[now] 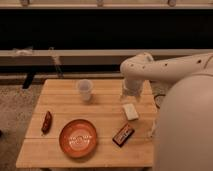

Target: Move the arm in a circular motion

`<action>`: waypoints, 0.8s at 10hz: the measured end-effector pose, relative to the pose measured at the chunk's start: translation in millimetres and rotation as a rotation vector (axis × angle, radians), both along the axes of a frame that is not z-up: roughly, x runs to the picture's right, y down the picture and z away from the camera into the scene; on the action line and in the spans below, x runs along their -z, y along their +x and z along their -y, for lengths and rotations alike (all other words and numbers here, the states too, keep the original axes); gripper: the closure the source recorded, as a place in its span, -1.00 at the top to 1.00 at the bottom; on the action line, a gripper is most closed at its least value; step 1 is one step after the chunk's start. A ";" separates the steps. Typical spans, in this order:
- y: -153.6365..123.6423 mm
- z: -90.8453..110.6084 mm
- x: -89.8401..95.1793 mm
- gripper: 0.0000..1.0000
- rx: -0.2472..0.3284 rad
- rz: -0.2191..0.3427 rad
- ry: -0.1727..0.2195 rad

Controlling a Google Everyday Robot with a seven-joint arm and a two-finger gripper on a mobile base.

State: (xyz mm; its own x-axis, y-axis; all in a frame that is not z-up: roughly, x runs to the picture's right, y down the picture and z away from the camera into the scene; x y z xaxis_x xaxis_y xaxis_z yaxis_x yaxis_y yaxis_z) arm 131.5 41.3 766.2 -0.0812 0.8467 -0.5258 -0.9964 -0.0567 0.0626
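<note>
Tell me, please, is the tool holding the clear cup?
No, the tool hangs close to the white block, well apart from the upright clear cup.

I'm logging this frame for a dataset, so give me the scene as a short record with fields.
surface: wooden table
arm: cream-white, enters from the right, bends over the table's back right corner
end effector: points down, just behind the white block
cup: clear, upright, back centre
bowl: orange, front centre
snack packet: dark, right of the bowl
dark red item: near the left edge
</note>
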 end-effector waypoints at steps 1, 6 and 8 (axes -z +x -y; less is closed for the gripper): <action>2.1 13.1 -10.9 0.30 0.012 -0.001 -0.005; -45.3 76.3 -64.6 0.30 0.098 0.016 -0.031; -81.6 95.9 -80.3 0.30 0.136 0.037 -0.039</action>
